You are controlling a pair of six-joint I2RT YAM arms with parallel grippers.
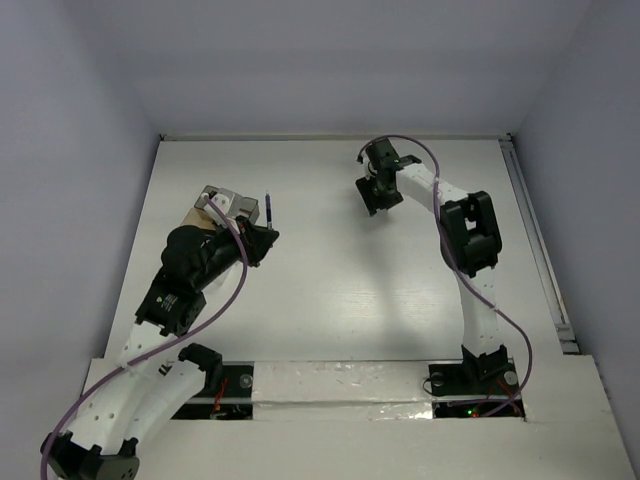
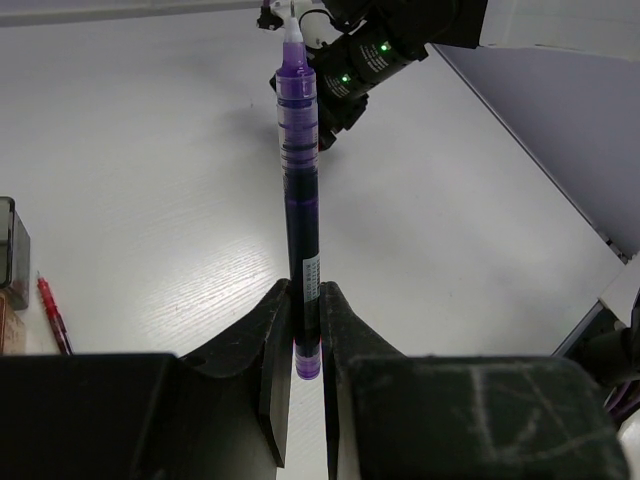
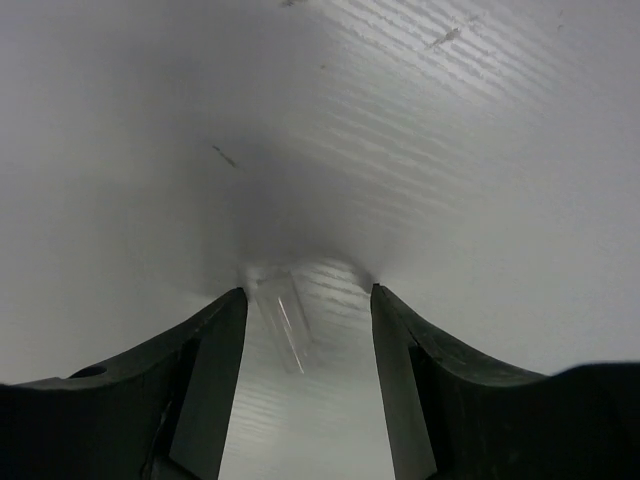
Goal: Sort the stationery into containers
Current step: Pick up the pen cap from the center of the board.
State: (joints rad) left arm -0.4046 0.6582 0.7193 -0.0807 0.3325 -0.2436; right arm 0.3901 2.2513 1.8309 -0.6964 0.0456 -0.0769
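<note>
**A:** Where's the purple pen (image 2: 298, 190) relative to the container (image 1: 228, 203)?

**B:** Just to the right of it and off the counter (image 1: 330, 290). The left gripper (image 2: 305, 295) is clamped on the pen's lower end, and the barrel points out past the fingertips, white tip away from the gripper.

**A:** Is that a good place to hold it?

**B:** It will do, I think. The pen looks like a light, stiff plastic tube, so it shouldn't bend. The barrel is smooth and round, though, and most of its length sticks out beyond the grip. My guess is it could pivot or slide if the tip knocks the container wall. A hold nearer the middle would be steadier.

**A:** What about the right gripper (image 3: 306, 293)?

**B:** It's well to the right of the container, low over the counter, with its jaws moderately wide and nothing in them. A small clear piece (image 3: 282, 315) lies between them on the counter. It may be a pen cap, but I can't tell. It's probably very light and slick, so pinch it across its short width.

**A:** Is there anything else near the container?

**B:** A red pen (image 2: 52, 315) lies on the counter just beside it. It's thin, so the fingers would have to close right down at the middle of the barrel.
</note>
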